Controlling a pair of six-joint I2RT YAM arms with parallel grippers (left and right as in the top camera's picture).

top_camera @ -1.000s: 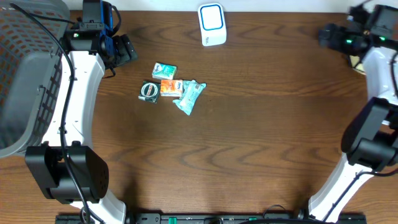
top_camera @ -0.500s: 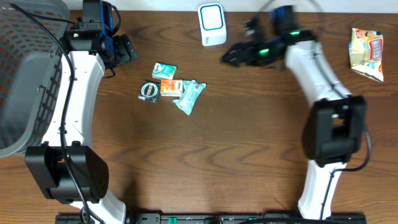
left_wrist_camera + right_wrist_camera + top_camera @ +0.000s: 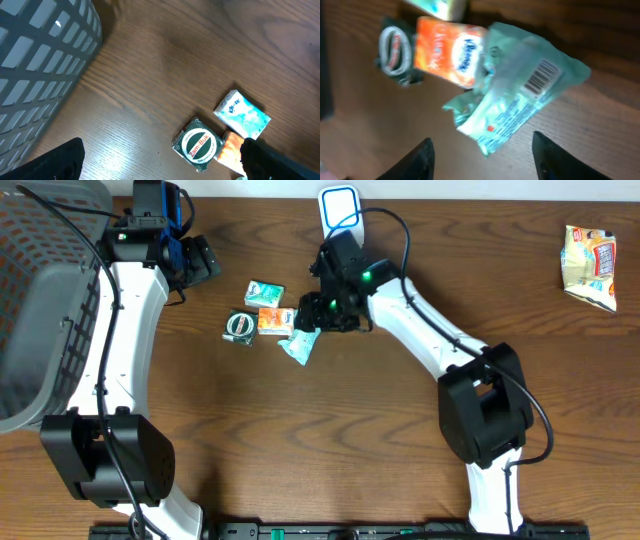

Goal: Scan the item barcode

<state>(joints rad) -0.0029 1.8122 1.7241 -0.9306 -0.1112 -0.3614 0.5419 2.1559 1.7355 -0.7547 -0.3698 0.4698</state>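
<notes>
A dark wooden worktop (image 3: 400,440) carries a grey basket (image 3: 40,300) at the left and a white scanner (image 3: 341,218) at the far edge. The right end effector (image 3: 316,318) hovers over the teal pouch (image 3: 520,105) in the middle cluster, fingers spread either side, likely to grip it. The pouch's barcode (image 3: 540,77) faces up. The left end effector (image 3: 205,262), spread wide, hangs near the Zam-Buk tin (image 3: 199,145), out of the way.

Left hand (image 3: 162,162) spread wide; right hand (image 3: 482,150) parted.
</notes>
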